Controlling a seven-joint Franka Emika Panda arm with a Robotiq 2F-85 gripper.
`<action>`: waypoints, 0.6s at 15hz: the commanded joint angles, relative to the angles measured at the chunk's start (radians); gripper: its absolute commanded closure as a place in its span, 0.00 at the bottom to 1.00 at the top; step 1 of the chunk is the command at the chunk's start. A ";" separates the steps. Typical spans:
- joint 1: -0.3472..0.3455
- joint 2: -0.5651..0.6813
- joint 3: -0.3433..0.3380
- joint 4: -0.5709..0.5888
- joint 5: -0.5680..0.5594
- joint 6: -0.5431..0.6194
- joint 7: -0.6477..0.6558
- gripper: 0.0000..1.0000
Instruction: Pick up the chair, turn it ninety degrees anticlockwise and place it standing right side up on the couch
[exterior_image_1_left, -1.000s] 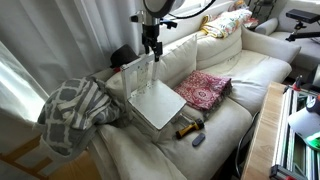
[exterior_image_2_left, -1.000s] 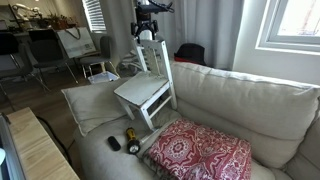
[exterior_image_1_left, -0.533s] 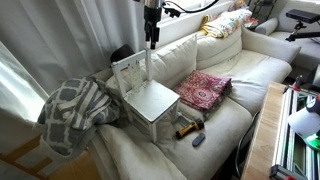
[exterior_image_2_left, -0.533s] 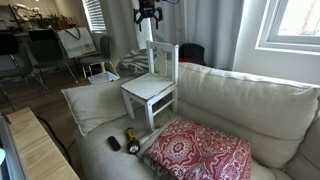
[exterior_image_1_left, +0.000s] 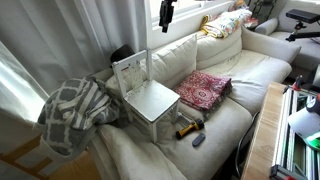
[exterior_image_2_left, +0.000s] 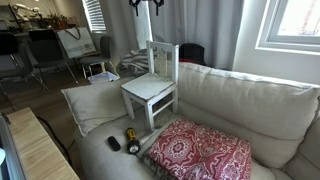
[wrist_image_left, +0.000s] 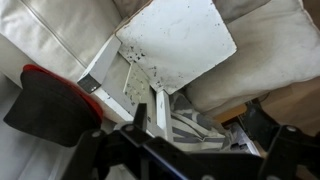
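Observation:
The small white-grey chair (exterior_image_1_left: 150, 95) stands upright on the cream couch (exterior_image_1_left: 245, 68), its slatted back toward the couch backrest; it shows in both exterior views (exterior_image_2_left: 150, 88). My gripper (exterior_image_1_left: 165, 14) hangs well above the chair's back, apart from it, and is cut off by the top edge in an exterior view (exterior_image_2_left: 147, 5). In the wrist view the chair's seat (wrist_image_left: 180, 45) lies below on the couch (wrist_image_left: 60, 30). The dark fingers (wrist_image_left: 185, 160) at the bottom edge are spread with nothing between them.
A red patterned cloth (exterior_image_1_left: 205, 88) lies beside the chair. A plaid grey-white blanket (exterior_image_1_left: 75, 110) is heaped on the armrest. A yellow-black tool (exterior_image_1_left: 188, 127) and a dark remote (exterior_image_1_left: 198, 140) lie at the seat's front. A black hat (wrist_image_left: 50, 100) sits behind the couch.
The chair went from tilted at my gripper to standing level on the couch. My gripper rose away from its back and a little sideways.

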 joint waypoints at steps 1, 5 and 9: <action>-0.041 -0.200 -0.036 -0.180 0.141 -0.089 -0.122 0.00; -0.041 -0.356 -0.145 -0.290 0.292 -0.182 -0.279 0.00; -0.030 -0.469 -0.245 -0.364 0.318 -0.213 -0.350 0.00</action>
